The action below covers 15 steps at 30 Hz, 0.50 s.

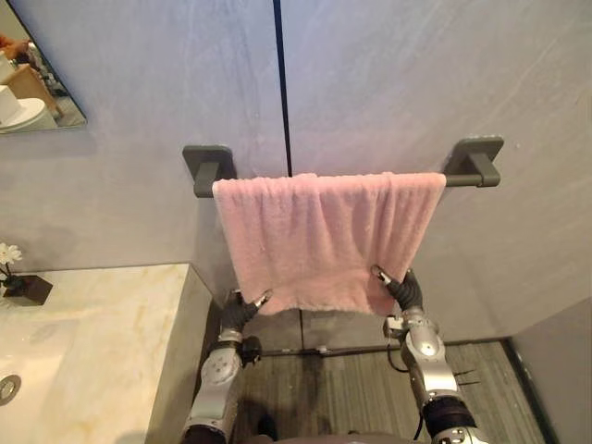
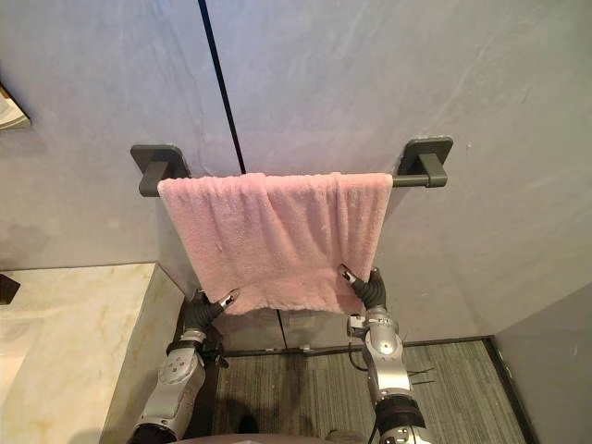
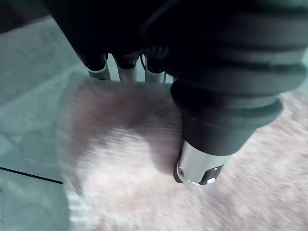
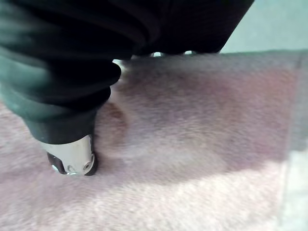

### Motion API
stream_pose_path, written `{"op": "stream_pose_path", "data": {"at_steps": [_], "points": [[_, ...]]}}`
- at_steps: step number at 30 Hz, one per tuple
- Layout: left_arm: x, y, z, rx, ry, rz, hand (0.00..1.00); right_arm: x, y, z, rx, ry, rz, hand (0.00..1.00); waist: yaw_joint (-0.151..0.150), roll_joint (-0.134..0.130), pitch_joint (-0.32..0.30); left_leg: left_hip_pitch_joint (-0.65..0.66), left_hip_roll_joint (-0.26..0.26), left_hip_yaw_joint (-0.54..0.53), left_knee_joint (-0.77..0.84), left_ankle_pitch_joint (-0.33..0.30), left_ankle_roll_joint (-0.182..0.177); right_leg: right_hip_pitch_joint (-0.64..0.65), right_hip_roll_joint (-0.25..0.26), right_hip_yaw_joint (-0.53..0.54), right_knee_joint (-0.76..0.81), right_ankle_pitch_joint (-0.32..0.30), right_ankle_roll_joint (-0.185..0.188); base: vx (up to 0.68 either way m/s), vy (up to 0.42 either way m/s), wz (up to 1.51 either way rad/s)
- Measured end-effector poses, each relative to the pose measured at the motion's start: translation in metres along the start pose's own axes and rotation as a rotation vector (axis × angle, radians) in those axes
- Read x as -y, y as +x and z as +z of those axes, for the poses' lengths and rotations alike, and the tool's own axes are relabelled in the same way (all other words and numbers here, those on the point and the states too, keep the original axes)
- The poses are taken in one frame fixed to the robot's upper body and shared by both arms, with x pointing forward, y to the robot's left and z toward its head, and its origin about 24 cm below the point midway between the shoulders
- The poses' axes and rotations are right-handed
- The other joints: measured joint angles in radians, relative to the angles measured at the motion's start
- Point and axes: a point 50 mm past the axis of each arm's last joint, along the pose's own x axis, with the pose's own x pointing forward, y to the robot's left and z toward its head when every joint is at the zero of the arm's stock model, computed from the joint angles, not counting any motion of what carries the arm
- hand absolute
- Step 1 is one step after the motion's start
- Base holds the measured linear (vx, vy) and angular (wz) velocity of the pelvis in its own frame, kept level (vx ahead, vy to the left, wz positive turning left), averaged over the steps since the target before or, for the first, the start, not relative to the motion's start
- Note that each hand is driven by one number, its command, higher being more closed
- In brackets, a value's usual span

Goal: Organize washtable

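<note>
A pink towel (image 1: pixel 324 231) hangs over a dark grey towel bar (image 1: pixel 460 179) on the grey wall. My left hand (image 1: pixel 239 314) is at the towel's lower left corner. Its thumb (image 3: pixel 202 163) is at the front of the cloth (image 3: pixel 120 159) while its fingers (image 3: pixel 127 72) pass behind the edge, letting it go. At the lower right corner my right hand (image 1: pixel 407 291) is letting go of the towel (image 4: pixel 202 134) the same way, thumb (image 4: pixel 72 154) on the front and fingers hidden behind. The bottom edge is drawn slightly outwards between the two hands.
A marble counter (image 1: pixel 102 333) with a sink (image 1: pixel 14 379) stands at the left, bearing a small dark box with a white flower (image 1: pixel 20 282). A mirror (image 1: pixel 32 83) hangs above it. Striped grey floor (image 1: pixel 342 388) lies below the towel.
</note>
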Motion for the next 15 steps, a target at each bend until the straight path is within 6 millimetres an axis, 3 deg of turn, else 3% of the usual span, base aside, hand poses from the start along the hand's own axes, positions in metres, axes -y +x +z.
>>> {"op": "stream_pose_path", "data": {"at_steps": [3, 9, 15], "points": [[-0.011, -0.011, -0.018, -0.080, 0.006, 0.050, 0.00, 0.008, -0.013, -0.021, -0.096, -0.028, -0.030, 0.00, 0.002, -0.002, 0.002, 0.000, 0.000, 0.009, 0.000, -0.002, -0.001, 0.000, 0.000, 0.007, -0.002, 0.000, 0.000, 0.02, -0.016, -0.07], [-0.021, -0.012, -0.016, -0.071, -0.007, 0.101, 0.00, 0.021, -0.031, -0.042, -0.184, -0.046, -0.091, 0.00, 0.002, -0.002, 0.001, 0.005, 0.002, 0.009, 0.000, -0.002, -0.001, 0.000, 0.000, 0.006, 0.002, 0.000, 0.000, -0.02, -0.005, 0.00], [-0.048, -0.018, 0.027, 0.126, -0.052, 0.217, 0.00, 0.061, -0.046, -0.048, -0.206, -0.041, -0.253, 0.00, 0.002, 0.002, -0.001, 0.007, 0.002, 0.006, 0.001, -0.002, 0.000, -0.003, 0.000, 0.003, 0.007, 0.000, 0.000, -0.04, -0.006, 0.00]]}}
